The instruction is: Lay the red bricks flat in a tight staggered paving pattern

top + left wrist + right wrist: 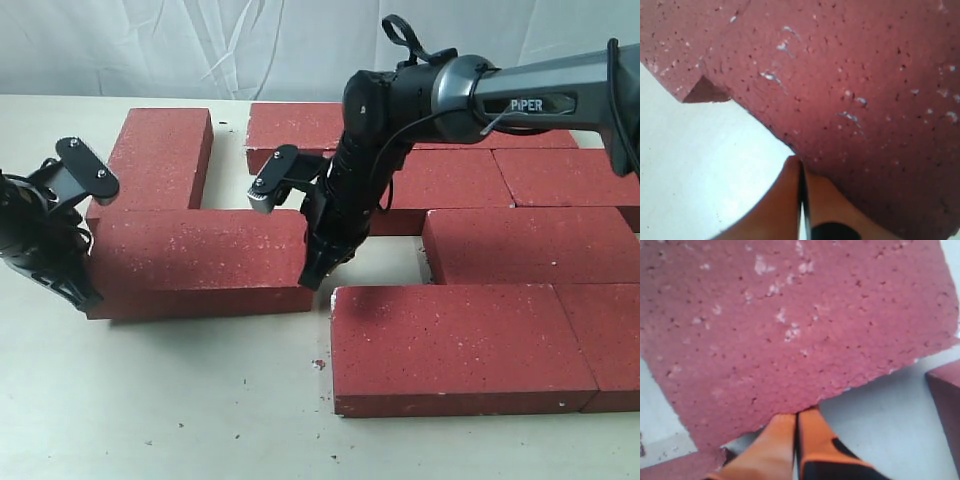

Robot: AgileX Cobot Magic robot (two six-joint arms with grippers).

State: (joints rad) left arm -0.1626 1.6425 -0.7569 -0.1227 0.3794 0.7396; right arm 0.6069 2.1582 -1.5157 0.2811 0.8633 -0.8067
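Note:
Several red bricks lie flat on the pale table (200,400). One long brick (200,262) at the middle left sits between both grippers. My left gripper (88,298) is shut and empty, its tips against that brick's left end; in the left wrist view the shut gripper (800,162) meets the brick (865,75) at its edge. My right gripper (312,278) is shut and empty too, pressed at the brick's right end. In the right wrist view that gripper (797,415) touches the brick (790,325) at its edge.
Another brick (160,155) lies behind the long one at the left. More bricks stand in rows at the back (295,125), the right (530,245) and the front right (455,345). A gap of bare table separates the long brick from the front right one.

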